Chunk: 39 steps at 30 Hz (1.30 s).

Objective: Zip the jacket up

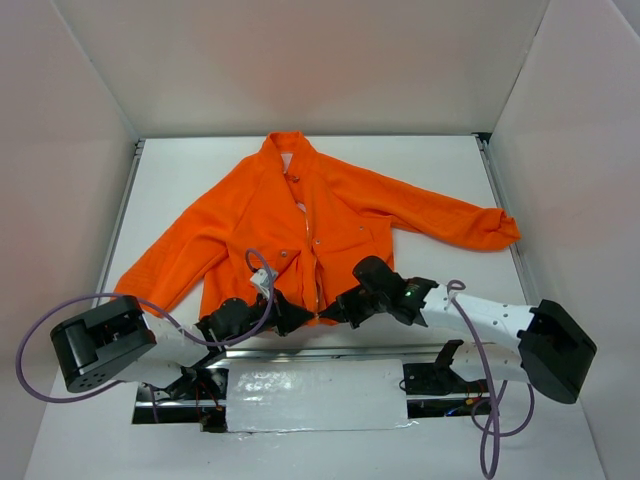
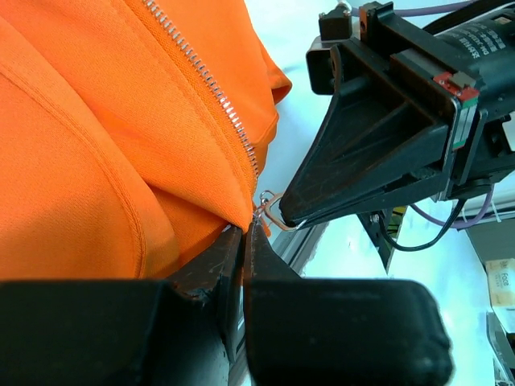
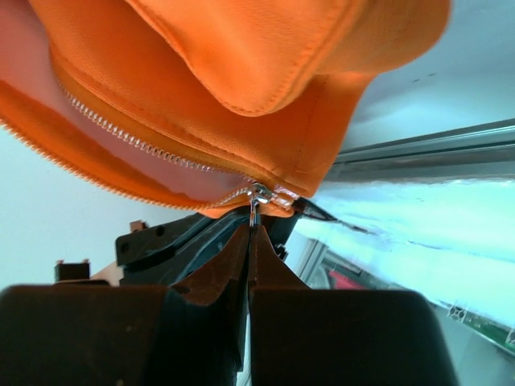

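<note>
The bright orange jacket (image 1: 300,225) lies flat on the white table, collar far, hem near, its front zipper (image 1: 312,250) open along most of its length. My left gripper (image 1: 290,313) is shut on the bottom hem of the jacket beside the zipper's lower end (image 2: 256,213). My right gripper (image 1: 335,308) is shut on the metal zipper pull (image 3: 254,211) at the slider (image 3: 259,193), right at the hem. The zipper teeth (image 3: 145,145) spread apart above the slider. The two grippers sit close together at the hem's middle.
The jacket's left sleeve (image 1: 450,215) reaches toward the right wall, the right sleeve (image 1: 165,255) toward the left arm. White walls enclose the table on three sides. A metal rail (image 1: 310,352) and white padded strip (image 1: 315,395) run along the near edge between the arm bases.
</note>
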Available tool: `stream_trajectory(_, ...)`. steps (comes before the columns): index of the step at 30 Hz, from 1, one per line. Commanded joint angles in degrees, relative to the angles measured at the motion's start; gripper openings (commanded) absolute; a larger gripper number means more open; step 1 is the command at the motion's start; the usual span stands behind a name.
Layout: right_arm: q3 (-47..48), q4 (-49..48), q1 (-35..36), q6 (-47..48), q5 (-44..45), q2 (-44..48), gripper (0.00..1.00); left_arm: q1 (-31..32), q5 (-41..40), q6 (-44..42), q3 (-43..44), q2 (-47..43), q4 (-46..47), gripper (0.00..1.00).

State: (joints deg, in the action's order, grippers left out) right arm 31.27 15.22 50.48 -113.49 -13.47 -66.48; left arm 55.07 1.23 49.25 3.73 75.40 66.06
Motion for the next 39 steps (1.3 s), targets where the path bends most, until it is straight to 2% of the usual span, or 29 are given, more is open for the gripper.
stream_trajectory(1,-0.77,-6.68,-1.61,-15.79,-0.85,0.74,0.0,1.0,1.58,-2.15,-0.04,0.45,4.6,0.0)
stream_trajectory(11,4.76,-7.84,-6.44,-19.13,0.29,-3.75,0.0,2.67,2.1,-3.2,0.14,0.98,5.39,0.0)
stream_trajectory(20,7.84,-3.98,-14.0,-21.33,1.43,-0.76,0.0,3.99,3.51,-4.52,0.14,1.51,5.92,0.0)
stream_trajectory(26,13.73,1.29,-14.44,-18.44,3.02,-3.65,0.0,4.35,3.69,-4.78,0.58,1.69,6.1,0.0)
stream_trajectory(29,14.7,-0.63,-15.41,-17.64,3.81,-5.84,0.0,4.7,3.25,-4.69,0.58,0.37,4.61,0.0)
stream_trajectory(32,21.09,2.51,-18.22,-13.43,3.28,-11.1,0.0,5.49,0.97,-4.61,0.58,-1.48,0.76,0.0)
stream_trajectory(36,37.24,11.39,-21.29,-5.8,3.54,-20.51,0.0,6.01,-0.97,-4.43,-1.0,-3.58,-0.5,0.0)
stream_trajectory(39,44.64,14.92,-22.97,-3.15,3.02,-27.72,0.0,6.1,-0.97,-4.52,-1.44,-5.43,-2.42,0.0)
